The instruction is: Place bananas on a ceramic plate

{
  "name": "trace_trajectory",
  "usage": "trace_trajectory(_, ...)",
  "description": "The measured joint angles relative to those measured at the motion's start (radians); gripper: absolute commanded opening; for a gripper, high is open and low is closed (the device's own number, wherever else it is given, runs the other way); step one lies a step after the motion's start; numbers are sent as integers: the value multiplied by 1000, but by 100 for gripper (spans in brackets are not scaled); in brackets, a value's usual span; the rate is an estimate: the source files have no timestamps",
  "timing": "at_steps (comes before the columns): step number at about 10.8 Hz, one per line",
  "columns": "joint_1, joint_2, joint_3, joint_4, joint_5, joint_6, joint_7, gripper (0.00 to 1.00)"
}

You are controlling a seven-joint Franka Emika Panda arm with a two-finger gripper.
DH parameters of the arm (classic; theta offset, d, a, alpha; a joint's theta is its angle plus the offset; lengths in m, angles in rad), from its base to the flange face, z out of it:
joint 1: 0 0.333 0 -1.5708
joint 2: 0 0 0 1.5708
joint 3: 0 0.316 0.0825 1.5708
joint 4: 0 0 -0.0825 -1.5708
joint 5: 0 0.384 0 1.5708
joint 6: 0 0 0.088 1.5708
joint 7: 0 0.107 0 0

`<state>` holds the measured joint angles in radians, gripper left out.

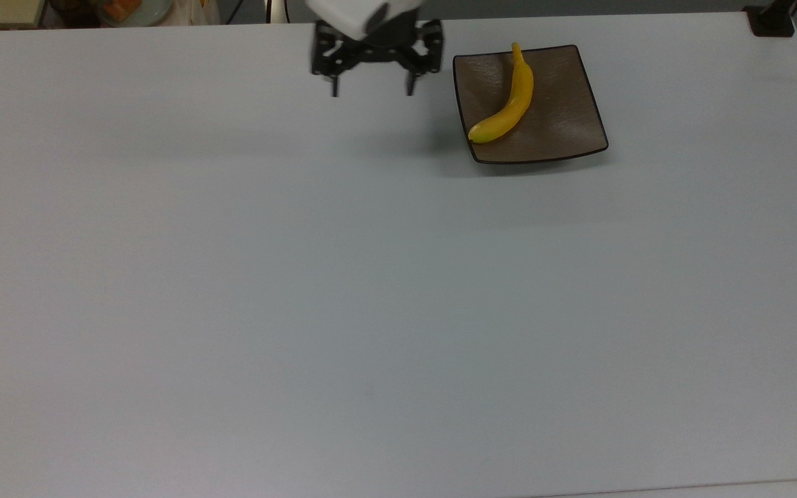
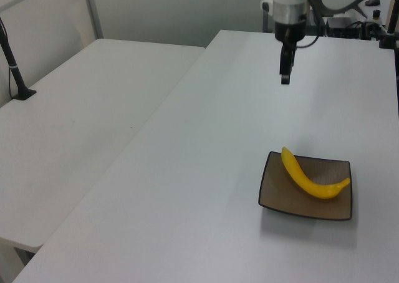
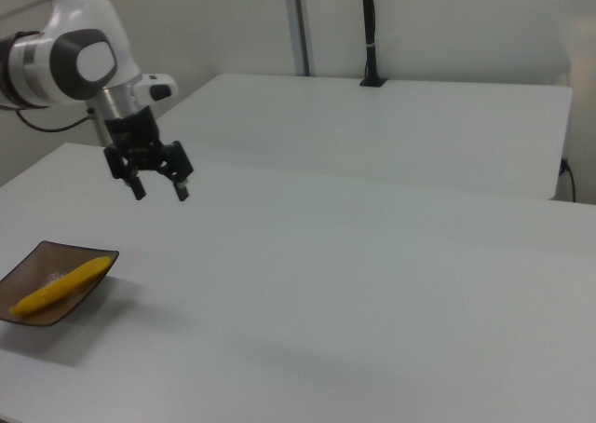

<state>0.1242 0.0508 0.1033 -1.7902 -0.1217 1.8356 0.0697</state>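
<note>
A yellow banana (image 1: 509, 100) lies on the square brown ceramic plate (image 1: 564, 117), running from the plate's back edge to its front left corner in the top view. In the left view the banana (image 2: 310, 180) curves across the plate (image 2: 277, 199), and in the right view the banana (image 3: 58, 286) lies along the plate (image 3: 28, 307). My gripper (image 1: 371, 92) hangs open with nothing between its fingers, above the table to the top view's left of the plate. The same gripper (image 2: 285, 78) is high and far behind the plate in the left view, and the gripper (image 3: 160, 193) is up and right of it in the right view.
The white table (image 1: 343, 290) spreads wide in front of and to the top view's left of the plate. A second white table (image 3: 391, 125) stands beyond a gap. A black post base (image 1: 771, 21) sits at the top view's far right corner.
</note>
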Motion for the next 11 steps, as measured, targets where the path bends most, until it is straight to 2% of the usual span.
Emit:
trace_trajectory(2,-2,-22,-94,1,19,0,-51,100)
trace_trajectory(4,-2,-33,-156,1,99,0,-65,100)
trace_trajectory(6,-1,-35,-171,1,138,0,-69,100)
trace_trajectory(11,8,-35,-175,0,122,1,-67,100)
